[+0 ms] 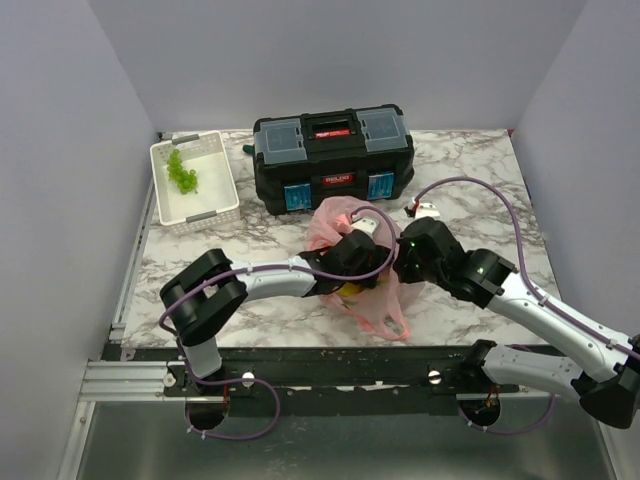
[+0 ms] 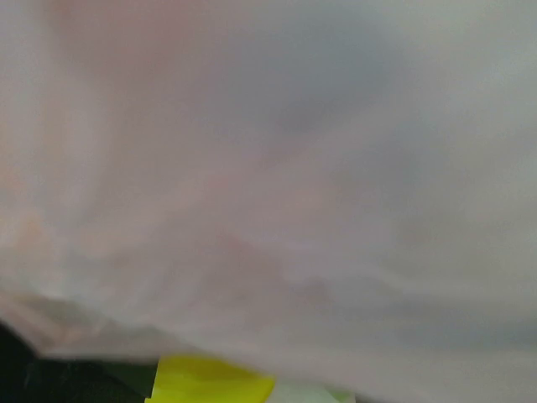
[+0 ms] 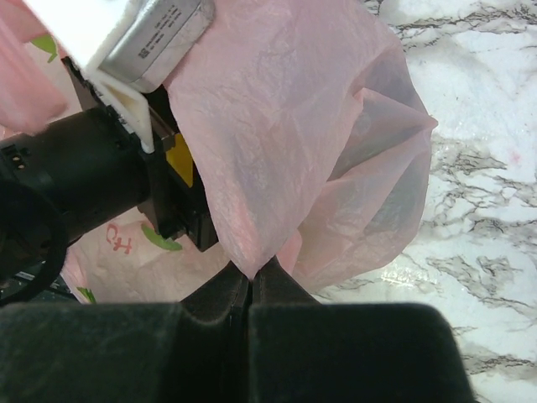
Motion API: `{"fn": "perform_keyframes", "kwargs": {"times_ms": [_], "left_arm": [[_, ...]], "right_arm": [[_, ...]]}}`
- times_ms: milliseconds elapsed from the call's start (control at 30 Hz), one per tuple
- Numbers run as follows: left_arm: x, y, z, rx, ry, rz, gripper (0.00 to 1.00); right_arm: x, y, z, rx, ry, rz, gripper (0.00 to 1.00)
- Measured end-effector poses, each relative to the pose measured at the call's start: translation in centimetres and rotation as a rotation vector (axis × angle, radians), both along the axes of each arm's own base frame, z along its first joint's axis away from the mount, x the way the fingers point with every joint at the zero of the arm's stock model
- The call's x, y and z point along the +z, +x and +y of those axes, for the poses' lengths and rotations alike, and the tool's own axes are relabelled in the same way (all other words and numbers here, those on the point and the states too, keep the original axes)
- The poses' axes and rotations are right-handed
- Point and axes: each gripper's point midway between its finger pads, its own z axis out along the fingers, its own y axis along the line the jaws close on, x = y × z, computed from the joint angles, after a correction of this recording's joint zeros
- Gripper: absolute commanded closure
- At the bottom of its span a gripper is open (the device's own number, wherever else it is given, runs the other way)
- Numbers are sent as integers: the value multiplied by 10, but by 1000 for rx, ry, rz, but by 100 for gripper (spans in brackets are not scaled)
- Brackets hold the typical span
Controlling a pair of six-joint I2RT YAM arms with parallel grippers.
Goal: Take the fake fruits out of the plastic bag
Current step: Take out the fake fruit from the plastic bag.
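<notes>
The pink translucent plastic bag (image 1: 384,297) lies crumpled on the marble table in front of the toolbox. My right gripper (image 3: 252,281) is shut on a pinched fold of the bag (image 3: 285,126) and holds it up; from above it sits at the bag's right side (image 1: 403,256). My left gripper (image 1: 350,255) is pushed into the bag from the left, its fingers hidden. Pink film (image 2: 268,168) fills the left wrist view, with a blurred yellow patch (image 2: 210,382) at the bottom. A yellow spot (image 1: 349,291) shows under the left gripper. No fruit is clearly visible in the bag.
A black toolbox (image 1: 332,158) stands just behind the bag. A white slotted basket (image 1: 215,205) at the back left holds a light green grape bunch (image 1: 182,172). Grey walls enclose the table.
</notes>
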Motion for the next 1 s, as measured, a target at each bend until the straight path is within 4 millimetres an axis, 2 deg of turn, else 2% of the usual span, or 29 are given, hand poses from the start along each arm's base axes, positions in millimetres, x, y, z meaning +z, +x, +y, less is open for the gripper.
{"fn": "perform_keyframes", "kwargs": {"times_ms": [67, 167, 367, 467, 733, 800, 833, 933, 1000], "left_arm": [[5, -3, -1, -25, -7, 0, 58], [23, -12, -4, -83, -47, -3, 60], [91, -42, -2, -222, -208, -51, 63], [115, -56, 4, -281, -265, -75, 65], [160, -91, 35, -406, -354, -146, 73], [172, -93, 45, -408, -368, -179, 74], [180, -93, 50, -408, -378, -206, 76], [186, -93, 58, -400, -391, -235, 78], [179, -92, 60, -391, -389, -223, 83]], "right_arm": [[-1, -1, -1, 0, 0, 0, 99], [-1, 0, -1, -1, -2, 0, 99], [-3, 2, -2, -12, -14, -4, 99], [-2, 4, -3, -22, -19, -13, 99], [4, 12, -15, -85, -42, -64, 99], [6, 11, -17, -102, -39, -60, 89], [7, 11, -18, -110, -35, -55, 88], [16, 6, -17, -117, -25, -27, 86], [25, 5, -14, -116, -10, -11, 81]]}}
